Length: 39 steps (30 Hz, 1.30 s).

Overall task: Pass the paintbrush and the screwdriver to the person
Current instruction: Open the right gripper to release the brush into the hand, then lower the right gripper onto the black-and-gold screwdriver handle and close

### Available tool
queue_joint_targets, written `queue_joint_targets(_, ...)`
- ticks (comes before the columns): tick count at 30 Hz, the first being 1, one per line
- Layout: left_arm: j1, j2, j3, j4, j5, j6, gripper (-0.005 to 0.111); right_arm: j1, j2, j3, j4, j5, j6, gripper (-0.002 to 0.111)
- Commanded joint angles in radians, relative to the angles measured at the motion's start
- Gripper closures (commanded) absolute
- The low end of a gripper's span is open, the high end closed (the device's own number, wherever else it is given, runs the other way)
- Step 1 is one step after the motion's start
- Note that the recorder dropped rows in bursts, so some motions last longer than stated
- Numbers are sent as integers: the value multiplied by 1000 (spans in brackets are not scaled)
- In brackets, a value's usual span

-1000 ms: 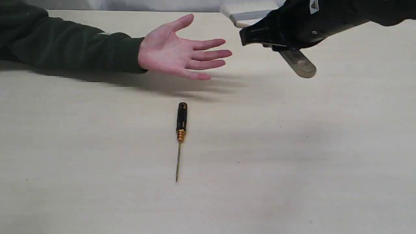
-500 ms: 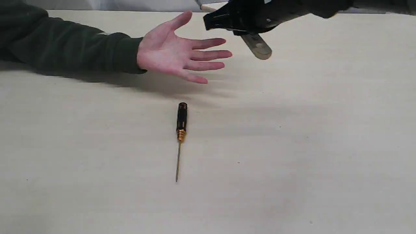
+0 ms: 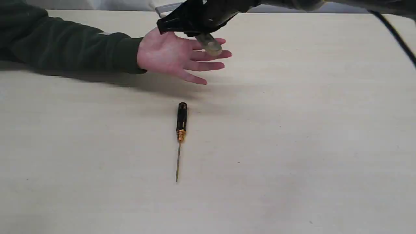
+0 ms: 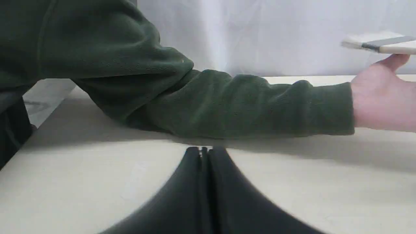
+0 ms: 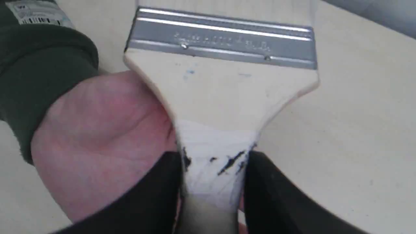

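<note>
My right gripper (image 3: 191, 27) is shut on the paintbrush (image 5: 221, 81), holding its wooden handle just above the person's open palm (image 3: 169, 53). The handle's end (image 3: 209, 45) pokes out over the fingers, and the silver ferrule (image 3: 165, 8) shows behind the gripper. In the right wrist view the palm (image 5: 97, 139) lies under the brush. The screwdriver (image 3: 180, 130) lies on the table in front of the hand, shaft pointing toward the near edge. My left gripper (image 4: 204, 150) is shut and empty, high over the table beside the person's green sleeve (image 4: 227, 100). The paintbrush (image 4: 380, 45) shows above the hand there.
The light wooden table (image 3: 292, 146) spreads around the screwdriver. The person's sleeved arm (image 3: 65, 45) lies along the far left. A pale wall or cloth (image 4: 260, 32) backs the table.
My right gripper has carried the paintbrush leftward from the far right to just over the person's palm. The hand and the screwdriver have stayed put.
</note>
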Motion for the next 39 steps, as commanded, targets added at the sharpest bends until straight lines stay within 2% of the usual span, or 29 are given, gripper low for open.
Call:
queue_joint_targets(1, -8, -2, 2, 0, -12, -2, 107, 1, 70, -68, 9, 96, -8, 104)
queue_joint_targets(5, -8, -2, 2, -4, -9, -2, 107, -1, 99, -77, 9, 136, -8, 100)
queue_joint_targets(8, -8, -2, 2, -4, -11, -2, 107, 1, 99, -77, 14, 138, -8, 88)
queue_joint_targets(14, -8, -2, 2, -4, -11, -2, 107, 1, 54, -77, 30, 138, -8, 53)
queue_joint_targets(16, -8, -2, 2, -4, -11, -2, 107, 1, 32, -77, 30, 136, -8, 48)
queue_joint_targets(23, -8, -2, 2, -4, -11, -2, 107, 10, -99, 21, 27, 49, -25, 48)
queue_joint_targets(31, -8, -2, 2, -4, -11, -2, 107, 19, -270, 268, 43, -34, -22, 48)
queue_joint_targets(39, -8, -2, 2, 3, -11, -2, 107, 152, -444, 446, 43, -83, -22, 48)
